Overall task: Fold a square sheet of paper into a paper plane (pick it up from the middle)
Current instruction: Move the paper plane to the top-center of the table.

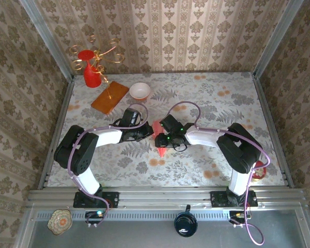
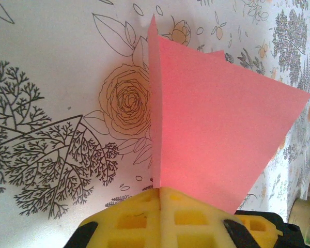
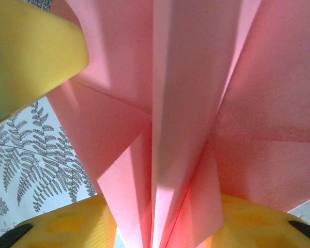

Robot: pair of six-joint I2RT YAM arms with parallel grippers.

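The square sheet of paper stands folded into a pink paper plane (image 1: 159,142) at mid-table, its point toward the near edge. My left gripper (image 1: 151,132) comes in from the left. In the left wrist view its yellow pads (image 2: 160,192) are pressed together on the outer edge of one of the plane's (image 2: 217,134) wings, which fans out to the right. My right gripper (image 1: 164,137) reaches in from the right. In the right wrist view its pads (image 3: 160,227) stand apart around the fanned folds of the plane (image 3: 186,103), with table showing beside the left pad. The left gripper's yellow finger (image 3: 31,51) sits at the upper left.
At the back left stand a red vase (image 1: 91,72), an orange-brown wooden board (image 1: 110,97) and a white bowl (image 1: 140,91). A dark mug (image 1: 185,223) and a small patterned dish (image 1: 59,219) rest on the front ledge. Patterned walls enclose the table.
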